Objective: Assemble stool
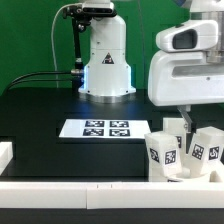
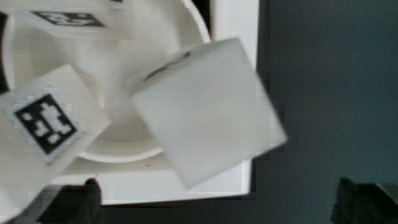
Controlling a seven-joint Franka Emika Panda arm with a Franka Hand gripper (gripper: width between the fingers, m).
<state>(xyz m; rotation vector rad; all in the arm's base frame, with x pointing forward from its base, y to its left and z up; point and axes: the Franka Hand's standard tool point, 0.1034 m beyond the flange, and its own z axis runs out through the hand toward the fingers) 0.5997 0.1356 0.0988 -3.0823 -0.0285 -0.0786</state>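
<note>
With the claw [image 2: 214, 192] spread fully wide and nothing held, the stool parts, legs [image 1: 164, 150] crowded against the round seat [image 2: 134, 60] by the rail [image 1: 90, 190] on the bench [image 1: 40, 115], could be knocked or toppled if it is lowered between them.

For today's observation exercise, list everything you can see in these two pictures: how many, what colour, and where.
Chunky white plastic stool legs with black-and-white tags: at least two, white, clustered at the exterior view's lower right.
Round flat white disc seat: one, white, close under the wrist camera.
Marker board: one, white with four black tags, mid-table.
Long white border rail: white, along the near table edge.
Black table: one.
Robot arm base: one, white, behind the board.
Pincer: one, dark fingertips, open, holding nothing.
</note>
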